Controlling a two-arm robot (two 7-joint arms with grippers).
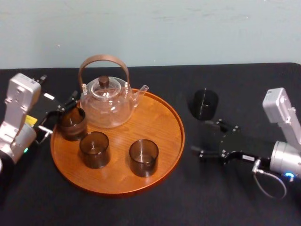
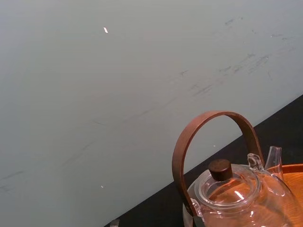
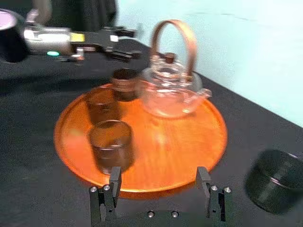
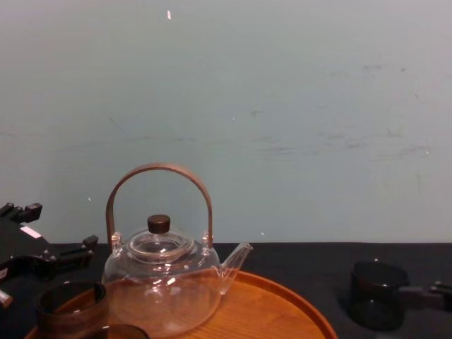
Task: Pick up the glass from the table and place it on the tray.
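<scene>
Smoky-brown glass tumbler (image 1: 203, 104) stood just beyond spread right end effector (image 1: 201, 137), three matching tumblers (image 1: 94, 149), one clear teapot (image 1: 106, 106) on round wooden tray (image 1: 157, 120), left end effector (image 1: 60, 113) spread beside it.

Black-clothed table (image 1: 141, 207), round wooden tray (image 1: 162, 125) at centre, one dark glass (image 1: 203, 104) (off the tray) beside it
</scene>
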